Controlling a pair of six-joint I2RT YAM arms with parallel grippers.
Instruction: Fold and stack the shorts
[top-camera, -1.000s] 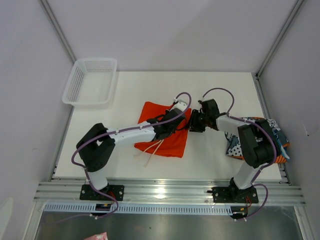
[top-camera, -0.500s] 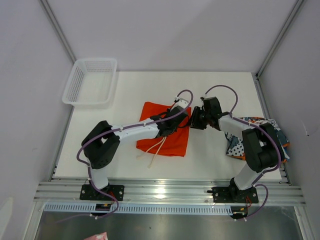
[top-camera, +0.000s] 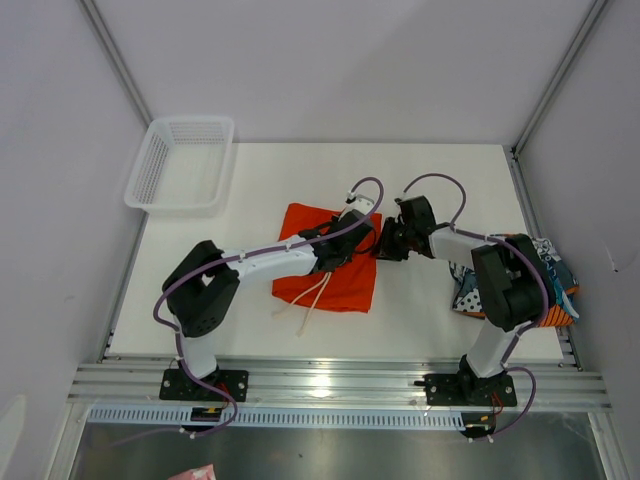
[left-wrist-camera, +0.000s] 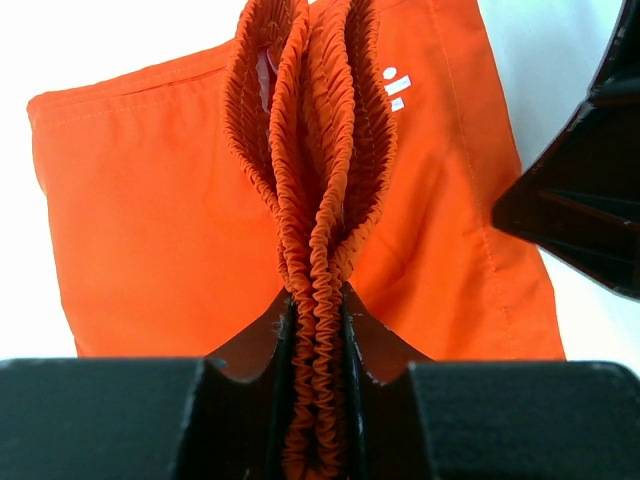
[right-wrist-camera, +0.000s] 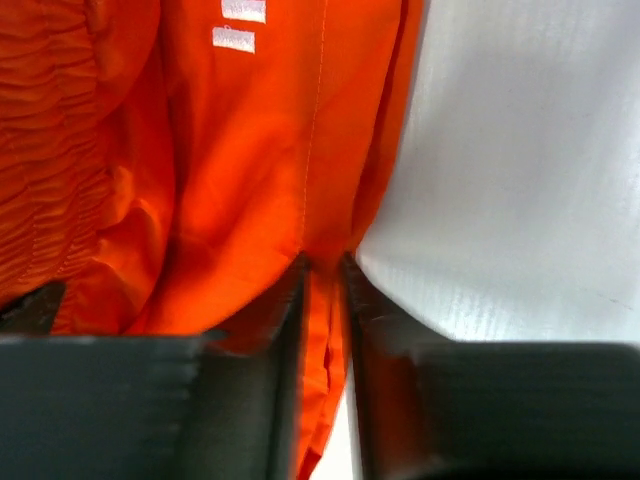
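Left gripper (left-wrist-camera: 317, 305): clamped on the bunched elastic waistband (left-wrist-camera: 318, 150) of the orange shorts (top-camera: 350, 290), frame centre.
Right gripper (right-wrist-camera: 324, 272): pinching the side hem.
Handling: light, limp, likely slippery; grip the waistband and hems.

Bright, diffuse lighting from above.
Top view sharp, white table (top-camera: 420, 320) nearly overexposed; wrist views soft in the foreground, orange shorts (left-wrist-camera: 150, 200) strongly saturated.
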